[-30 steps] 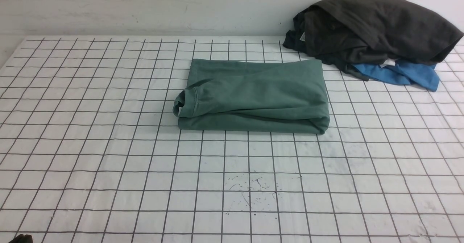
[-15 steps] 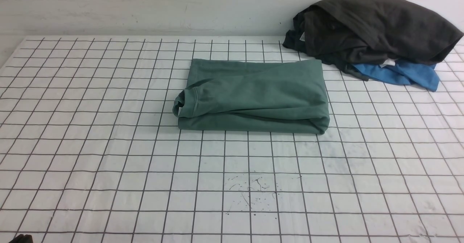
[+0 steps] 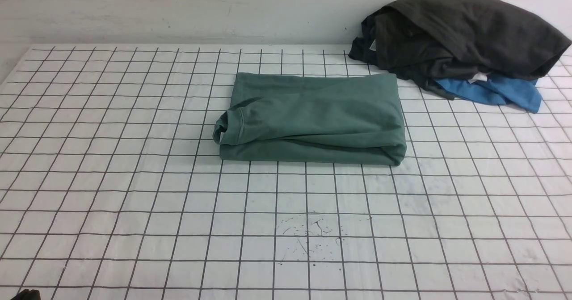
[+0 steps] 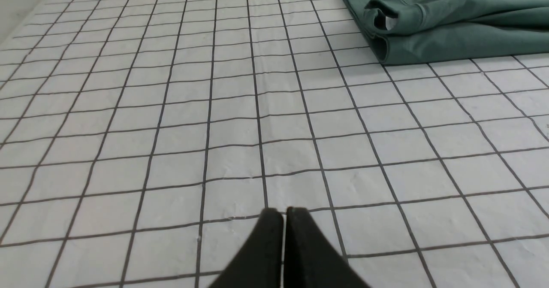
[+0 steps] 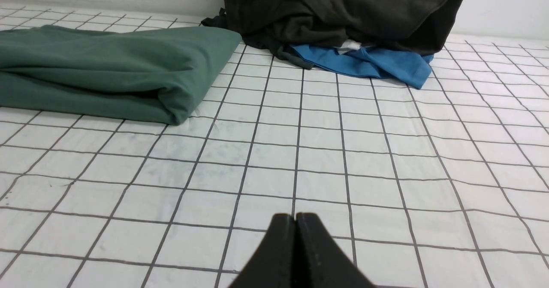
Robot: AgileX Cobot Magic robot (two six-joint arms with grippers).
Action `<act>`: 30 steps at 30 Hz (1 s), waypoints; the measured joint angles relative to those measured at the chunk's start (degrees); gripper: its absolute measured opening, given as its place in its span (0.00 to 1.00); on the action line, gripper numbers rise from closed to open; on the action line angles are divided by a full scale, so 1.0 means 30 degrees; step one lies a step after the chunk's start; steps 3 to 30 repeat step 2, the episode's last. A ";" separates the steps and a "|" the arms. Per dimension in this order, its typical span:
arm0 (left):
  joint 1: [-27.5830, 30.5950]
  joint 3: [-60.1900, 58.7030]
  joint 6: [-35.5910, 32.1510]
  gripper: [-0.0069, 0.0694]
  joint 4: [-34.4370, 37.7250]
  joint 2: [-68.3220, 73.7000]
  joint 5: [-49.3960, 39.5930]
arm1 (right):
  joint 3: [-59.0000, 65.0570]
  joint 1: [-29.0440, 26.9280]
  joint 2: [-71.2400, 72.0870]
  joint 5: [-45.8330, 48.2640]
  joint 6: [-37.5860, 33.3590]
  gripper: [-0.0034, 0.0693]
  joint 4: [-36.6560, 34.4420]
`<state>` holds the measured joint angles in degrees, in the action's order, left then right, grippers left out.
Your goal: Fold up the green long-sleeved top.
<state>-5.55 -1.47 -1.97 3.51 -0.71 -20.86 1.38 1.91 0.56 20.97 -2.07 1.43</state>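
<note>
Green long-sleeved top (image 3: 313,119) lay folded into a rectangle mid-table on the gridded cloth (image 3: 134,201), unmoved from a second earlier; nothing else had shifted. Beside its far right corner sat a charcoal garment (image 3: 460,31) heaped over a blue one (image 3: 500,90). Left gripper (image 4: 284,219) and right gripper (image 5: 295,223) hovered empty, jaws pressed together, well clear.

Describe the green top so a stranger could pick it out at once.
Start from the white gridded table and look to the middle of its far half. There the green long-sleeved top lies alone as a flat folded rectangle. The charcoal-black garment and the bright blue garment sit heaped in the far right corner.
</note>
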 joint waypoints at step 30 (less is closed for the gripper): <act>0.0000 0.0000 0.0000 0.08 0.0000 0.0000 0.0000 | 0.0000 0.0000 0.0000 0.0000 0.0000 0.03 0.0000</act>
